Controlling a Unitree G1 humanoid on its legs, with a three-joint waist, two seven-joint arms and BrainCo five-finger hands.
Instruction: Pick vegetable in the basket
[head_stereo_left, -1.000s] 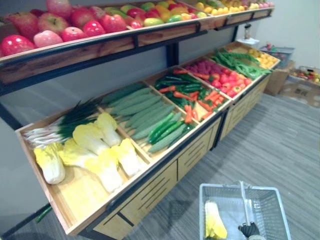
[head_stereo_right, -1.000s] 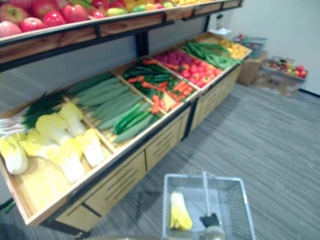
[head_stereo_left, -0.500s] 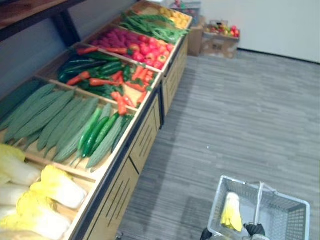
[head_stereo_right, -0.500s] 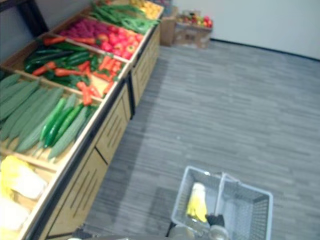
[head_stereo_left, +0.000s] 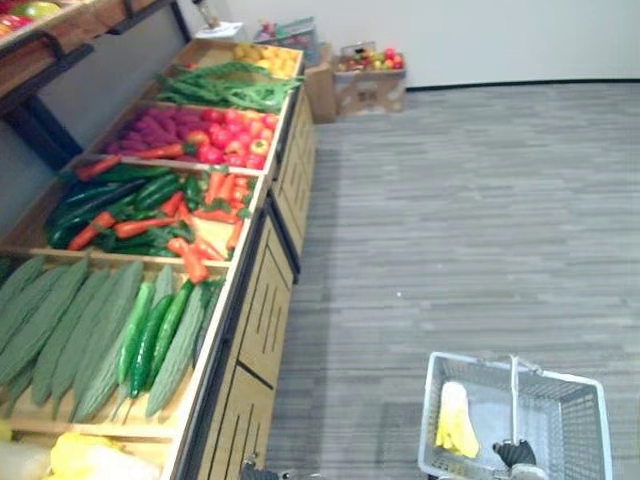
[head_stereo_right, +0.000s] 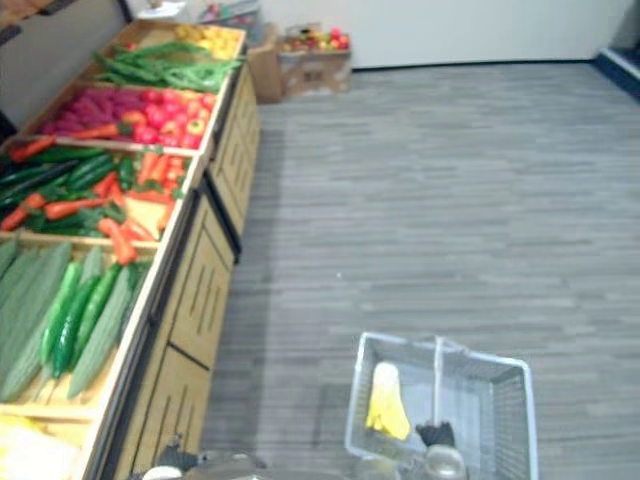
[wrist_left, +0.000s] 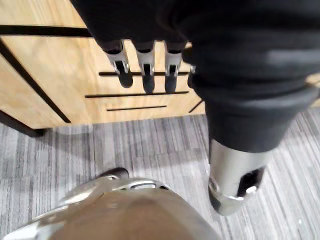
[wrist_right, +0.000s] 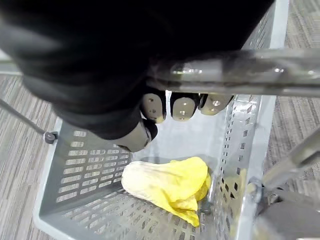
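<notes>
A grey plastic basket (head_stereo_left: 578, 425) hangs low at my right side over the floor. My right hand (head_stereo_left: 516, 455) is shut on its metal handle (wrist_right: 240, 72), fingers (wrist_right: 182, 106) curled under the bar. One pale yellow napa cabbage (wrist_right: 165, 185) lies on the basket's bottom, also seen as a yellow cabbage (head_stereo_left: 455, 422) from above. My left hand (wrist_left: 145, 60) hangs with straight fingers, holding nothing, in front of the stand's wooden drawer front (wrist_left: 60, 75).
The wooden stand (head_stereo_left: 250, 300) runs along my left with bins of cucumbers (head_stereo_left: 150, 340), carrots and peppers (head_stereo_left: 160, 215), tomatoes (head_stereo_left: 225, 140) and green beans (head_stereo_left: 225, 85). Cardboard boxes of produce (head_stereo_left: 365, 75) stand by the far wall. Grey plank floor (head_stereo_left: 480, 220) stretches to the right.
The camera has swung right along the stand, so the cabbages and upper fruit shelf have mostly left the picture. The basket with its cabbage stays in my right hand.
</notes>
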